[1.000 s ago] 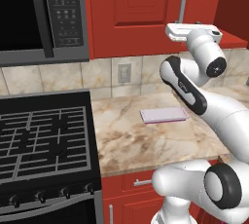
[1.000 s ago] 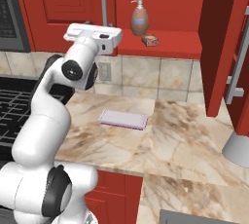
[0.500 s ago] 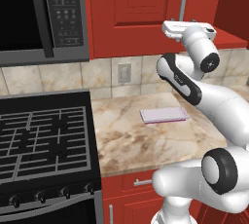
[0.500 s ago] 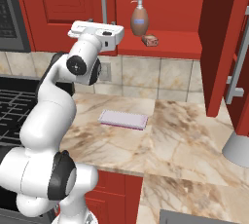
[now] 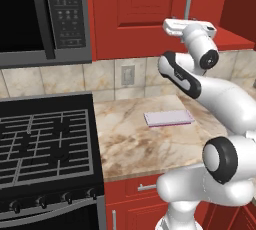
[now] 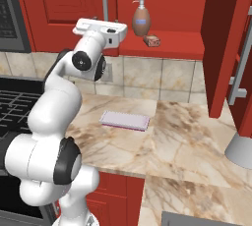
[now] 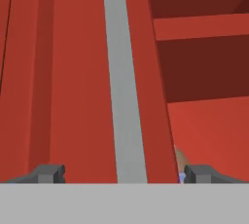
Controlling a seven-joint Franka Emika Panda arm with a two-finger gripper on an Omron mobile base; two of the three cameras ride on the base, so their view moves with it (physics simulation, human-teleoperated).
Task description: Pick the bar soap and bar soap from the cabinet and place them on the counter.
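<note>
A small salmon bar soap [image 6: 152, 40] lies on the red shelf of the open cabinet [image 6: 167, 48], just right of a brown pump bottle [image 6: 141, 18]. My gripper [image 6: 101, 25] is raised to shelf height, left of the bottle and in front of the closed left door. In the hand view its fingertips [image 7: 48, 173] stand wide apart, open, with the door's silver bar handle [image 7: 124, 86] straight ahead between them. A sliver of the brown bottle [image 7: 181, 158] shows by the right fingertip. The beige marbled counter [image 6: 187, 136] lies below.
A flat lavender pad [image 6: 124, 120] rests on the counter under the arm. The cabinet's right door [image 6: 231, 48] hangs open. A black stove [image 5: 45, 144] and microwave [image 5: 40, 14] are to the left. A grey rounded object [image 6: 241, 149] stands at the counter's right edge.
The hand has risen slightly and edged closer to the cabinet door. The soap, bottle and pad have not moved.
</note>
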